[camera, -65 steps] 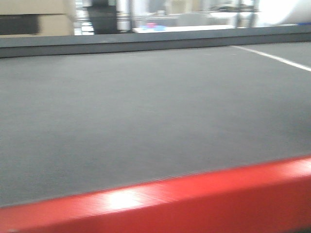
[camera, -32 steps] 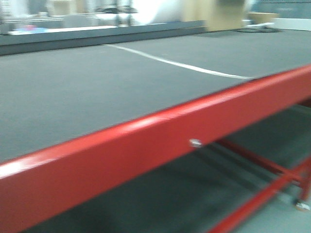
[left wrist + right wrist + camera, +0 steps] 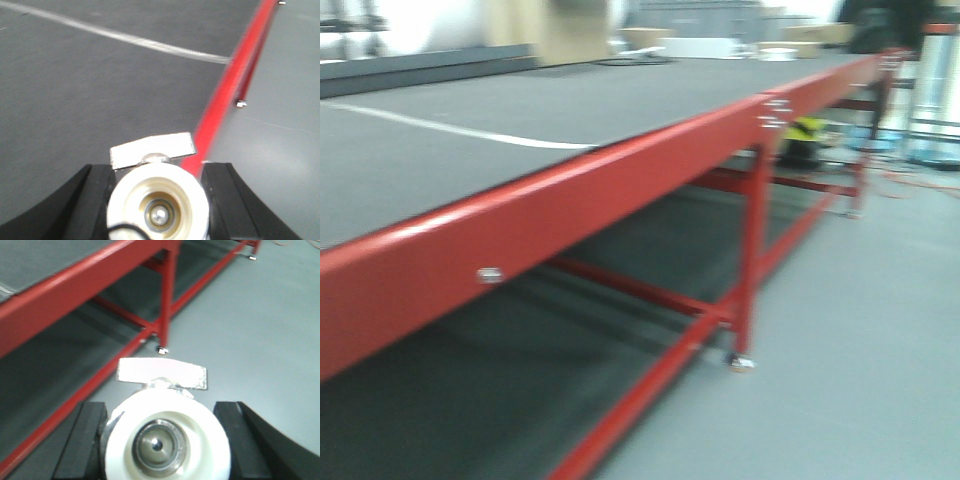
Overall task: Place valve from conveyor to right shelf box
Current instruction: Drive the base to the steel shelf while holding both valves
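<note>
Since the front view has swung rightward along the red-framed table (image 3: 520,215) to open floor (image 3: 880,330), the base seems to be turning toward the shelf, not yet in sight. Only the wrist views show the cargo: the left gripper (image 3: 157,192) closed on a white valve (image 3: 159,210) above the table's grey top (image 3: 75,90), the right gripper (image 3: 161,437) closed on a second valve (image 3: 167,442) over the floor.

My left gripper (image 3: 157,172) is clamped on a white valve (image 3: 157,205), with black fingers (image 3: 92,200) pressed to either side of its body. My right gripper (image 3: 161,410) grips a second valve (image 3: 167,440) the same way. Each valve faces its wrist camera end-on, with the handle uppermost.
</note>
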You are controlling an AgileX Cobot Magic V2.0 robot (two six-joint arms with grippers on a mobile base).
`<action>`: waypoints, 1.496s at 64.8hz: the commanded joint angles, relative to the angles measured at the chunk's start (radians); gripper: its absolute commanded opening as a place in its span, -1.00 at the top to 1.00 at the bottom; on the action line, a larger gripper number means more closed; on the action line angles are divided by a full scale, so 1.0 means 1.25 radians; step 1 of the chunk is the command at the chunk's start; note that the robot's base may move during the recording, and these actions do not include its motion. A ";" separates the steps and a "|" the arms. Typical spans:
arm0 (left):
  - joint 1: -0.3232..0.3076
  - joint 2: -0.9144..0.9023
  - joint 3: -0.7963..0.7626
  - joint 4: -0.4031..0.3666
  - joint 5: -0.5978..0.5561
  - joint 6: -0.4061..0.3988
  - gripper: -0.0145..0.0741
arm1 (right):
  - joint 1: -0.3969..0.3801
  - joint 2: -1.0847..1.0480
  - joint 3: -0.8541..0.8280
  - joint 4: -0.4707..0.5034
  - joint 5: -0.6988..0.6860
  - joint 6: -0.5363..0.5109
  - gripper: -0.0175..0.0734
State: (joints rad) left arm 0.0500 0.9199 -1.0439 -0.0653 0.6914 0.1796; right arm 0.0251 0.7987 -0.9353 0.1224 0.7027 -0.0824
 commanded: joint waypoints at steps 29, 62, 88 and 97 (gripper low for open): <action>-0.003 -0.009 -0.007 -0.008 -0.044 -0.005 0.92 | 0.000 -0.009 -0.014 -0.002 -0.055 -0.002 0.97; -0.003 -0.009 -0.007 -0.008 -0.044 -0.005 0.92 | 0.000 -0.009 -0.014 -0.002 -0.055 -0.002 0.97; -0.003 -0.009 -0.007 -0.008 -0.044 -0.005 0.92 | 0.000 -0.009 -0.014 -0.002 -0.055 -0.002 0.97; -0.003 -0.009 -0.007 -0.008 -0.044 -0.005 0.92 | 0.000 -0.009 -0.014 -0.002 -0.055 -0.002 0.97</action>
State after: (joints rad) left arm 0.0500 0.9199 -1.0439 -0.0672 0.6914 0.1796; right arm 0.0251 0.7987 -0.9353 0.1224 0.7027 -0.0824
